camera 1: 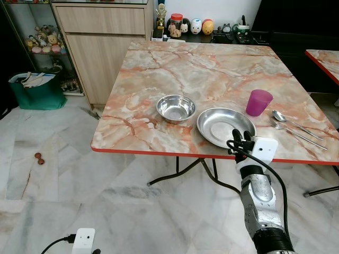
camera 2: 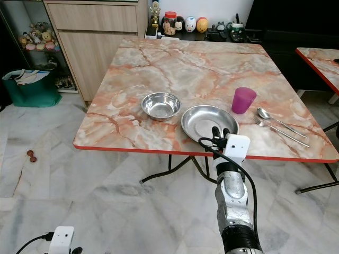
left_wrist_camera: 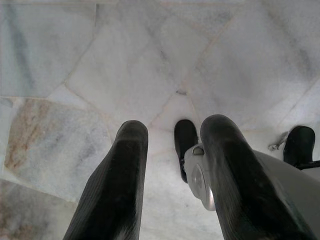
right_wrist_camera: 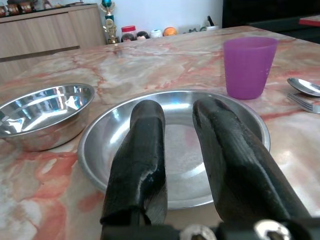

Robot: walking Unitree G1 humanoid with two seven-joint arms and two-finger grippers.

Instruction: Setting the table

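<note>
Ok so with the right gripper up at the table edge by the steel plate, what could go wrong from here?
1. The round steel plate lies close to the marble table's red edge; a nudge from the right gripper could tip it off.
2. The translucent purple plastic cup stands just behind the plate; a long reach might topple it onto the metal spoon and fork.

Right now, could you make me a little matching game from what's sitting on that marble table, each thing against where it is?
Things:
1. steel bowl
2. steel plate
3. purple cup
4. spoon and fork

Places:
A. just ahead of the right gripper, at the near edge
B. nearest the table's right edge
C. left of the plate
D. between plate and cutlery, slightly farther back

Pairs: 1-C, 2-A, 3-D, 4-B
</note>
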